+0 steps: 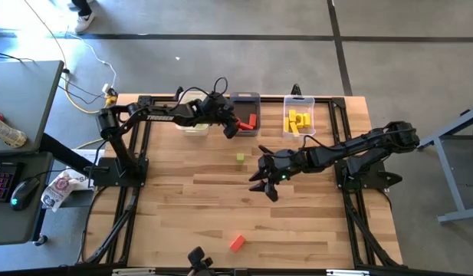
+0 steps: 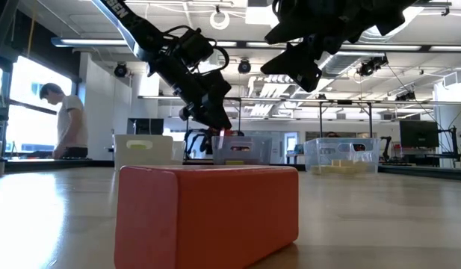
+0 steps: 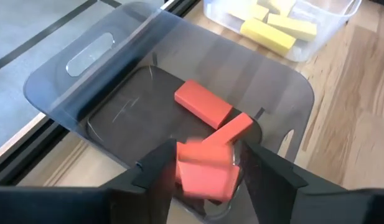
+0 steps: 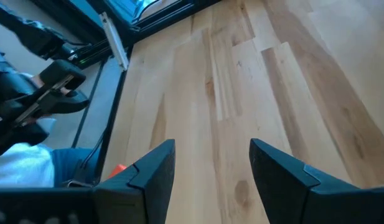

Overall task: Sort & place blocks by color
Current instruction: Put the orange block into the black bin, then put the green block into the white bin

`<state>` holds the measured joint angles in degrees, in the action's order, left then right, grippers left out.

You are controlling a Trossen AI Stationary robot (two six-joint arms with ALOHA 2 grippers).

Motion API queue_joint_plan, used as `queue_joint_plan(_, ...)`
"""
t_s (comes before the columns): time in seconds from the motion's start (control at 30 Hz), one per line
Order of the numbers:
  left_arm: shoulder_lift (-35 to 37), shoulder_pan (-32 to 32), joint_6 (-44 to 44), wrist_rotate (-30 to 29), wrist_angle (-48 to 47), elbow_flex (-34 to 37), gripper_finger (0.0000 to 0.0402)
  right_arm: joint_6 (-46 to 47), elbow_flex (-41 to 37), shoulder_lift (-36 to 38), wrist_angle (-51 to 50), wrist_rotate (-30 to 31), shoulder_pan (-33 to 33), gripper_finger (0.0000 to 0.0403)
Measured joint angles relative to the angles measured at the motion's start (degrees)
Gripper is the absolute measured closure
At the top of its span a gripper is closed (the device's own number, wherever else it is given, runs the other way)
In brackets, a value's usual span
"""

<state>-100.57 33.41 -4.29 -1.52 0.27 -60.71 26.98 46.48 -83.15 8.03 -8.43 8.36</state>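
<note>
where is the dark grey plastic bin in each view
high view: dark grey plastic bin at the table's far edge, centre, under the left pincer.
low view: mid-distance, centre.
left wrist view: fills the middle, red blocks inside.
right wrist view: not in it.
Shared landmark: clear plastic bin of yellow blocks beside it.

Left gripper (image 3: 204, 171) fingers parted; right gripper (image 4: 211, 165) spread, hovering.
</note>
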Motion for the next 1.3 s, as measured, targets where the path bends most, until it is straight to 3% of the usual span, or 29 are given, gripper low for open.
queue_joint_plan(0.13, 0.1, 0.0, 0.0, 0.7, -0.4, -0.1, 0.0210, -0.3, 0.0, 0.0, 0.0, 2.1, -0.1, 0.0210)
queue_joint_plan(0.33, 0.1, 0.0, 0.0, 1.3, -9.2, -5.0, 0.0167, -0.8, 0.0, 0.0, 0.0, 2.4, -0.1, 0.0210)
queue_joint_plan(0.67, 1.6, -0.2, 6.4, 1.3, -29.5, -16.3, 0.0159, -6.7, 0.0, 0.0, 0.0, 13.6, -0.1, 0.0210)
queue_joint_plan(0.97, 10.0, -0.4, 7.5, 1.1, -38.5, -16.5, 0.0158, -12.2, 0.0, 0.0, 3.5, 14.8, -0.2, 0.0208)
queue_joint_plan(1.3, 22.3, -5.1, 5.6, 1.3, -51.2, -16.4, 0.0158, -15.5, 0.0, 0.0, 9.3, 14.8, -3.8, 0.0163)
